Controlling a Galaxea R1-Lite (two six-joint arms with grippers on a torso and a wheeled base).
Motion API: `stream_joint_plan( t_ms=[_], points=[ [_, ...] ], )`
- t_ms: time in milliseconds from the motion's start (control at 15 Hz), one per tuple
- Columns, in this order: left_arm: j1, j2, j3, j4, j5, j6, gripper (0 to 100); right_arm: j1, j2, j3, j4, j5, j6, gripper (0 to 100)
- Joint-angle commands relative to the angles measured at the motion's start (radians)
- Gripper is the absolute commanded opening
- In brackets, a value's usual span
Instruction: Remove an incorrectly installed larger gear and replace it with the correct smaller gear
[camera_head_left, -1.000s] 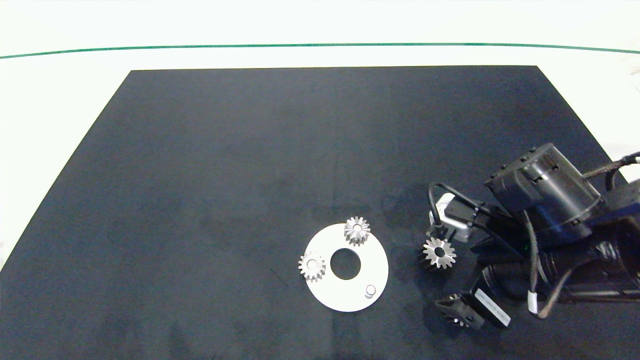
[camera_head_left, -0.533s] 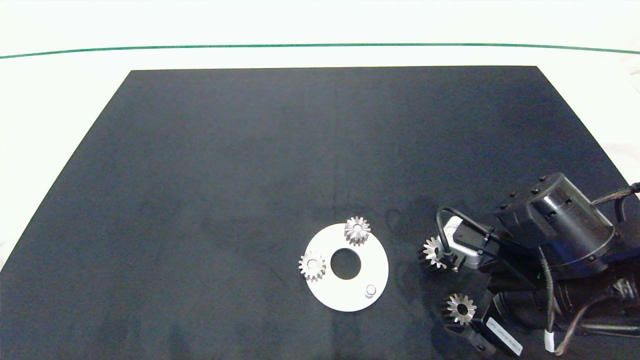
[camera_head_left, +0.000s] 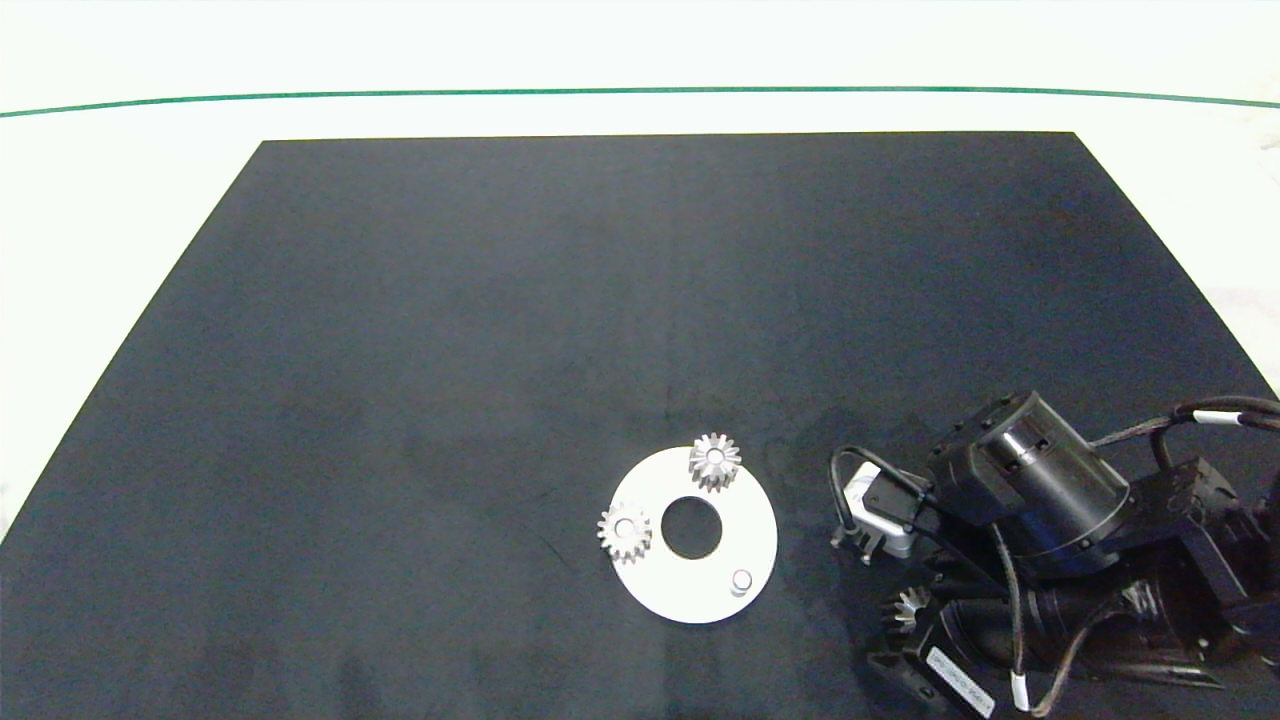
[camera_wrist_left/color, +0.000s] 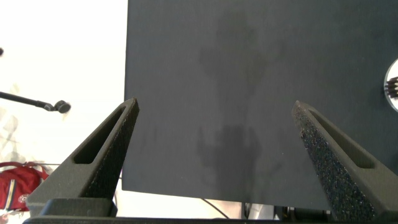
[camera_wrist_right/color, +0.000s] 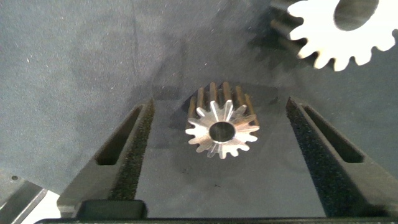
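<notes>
Right claw (camera_wrist_right/color: 216, 140) now lowered, wide open, straddling smaller gear (camera_wrist_right/color: 219, 130)

1 overhead view, 2 wrist close-ups

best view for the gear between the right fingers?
Right wrist view: the smaller gear lies whole on the mat between the open right gripper. Head view shows only its teeth behind the arm. Left wrist view misses it.
</notes>
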Motion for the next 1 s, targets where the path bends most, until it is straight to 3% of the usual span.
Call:
stream_joint_plan(
  t_ms=[67,467,667,1000],
  points=[
    [0.0,0.0,0.0,0.005,0.001,0.0,100,-0.001,0.008,0.012,0.003,-0.004,-0.001,79],
    [0.0,0.0,0.0,0.005,0.001,0.002,100,-0.004,-0.003,0.013,0.003,-0.009,-0.003,67],
    [0.0,0.0,0.002,0.005,0.001,0.002,100,-0.006,-0.004,0.018,0.004,-0.03,-0.003,61],
    [0.0,0.0,0.002,0.005,0.001,0.002,100,-0.006,0.002,0.035,0.004,-0.03,-0.004,50]
  ],
)
